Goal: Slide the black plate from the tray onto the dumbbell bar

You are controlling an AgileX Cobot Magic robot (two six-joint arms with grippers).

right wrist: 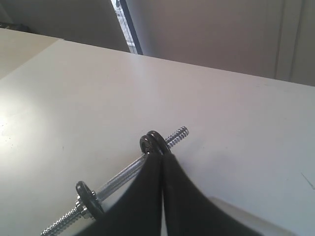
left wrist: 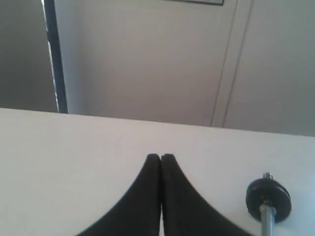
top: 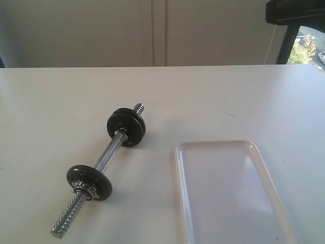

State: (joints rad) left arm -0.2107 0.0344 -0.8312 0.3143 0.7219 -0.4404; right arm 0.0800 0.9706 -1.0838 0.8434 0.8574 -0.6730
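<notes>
My left claw (left wrist: 160, 157) is clenched, fingers pressed flat together, over the white table (left wrist: 74, 147), with the far end of the dumbbell bar (left wrist: 267, 219) off to one side. My right claw (right wrist: 162, 156) is pinched closed the same way, gripping nothing. Well below its tips the black plate (right wrist: 158, 139) sits on the bar's far threaded end, tight against the neighbouring disc (right wrist: 146, 144). The tray (top: 179, 173) lies on the table beside the bar.
</notes>
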